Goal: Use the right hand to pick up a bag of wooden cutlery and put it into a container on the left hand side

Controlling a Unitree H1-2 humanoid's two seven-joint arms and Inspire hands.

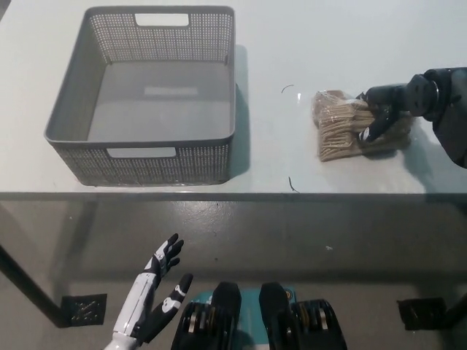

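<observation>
My right hand [385, 109] covers the end of the bag of wooden cutlery [337, 125] right under it, and honestly I can't tell if I've got a real grip. The pieces inside are too small to sort out. Behind the hand my arm runs off the right edge. The bottom edge cuts off the forearm of my left hand [159, 288].

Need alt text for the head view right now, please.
The black right hand lies on the right end of a clear plastic bag of wooden cutlery, which sits on the white table to the right of a grey perforated plastic basket, apart from it. The white left hand hangs open below the table's front edge at lower left.
</observation>
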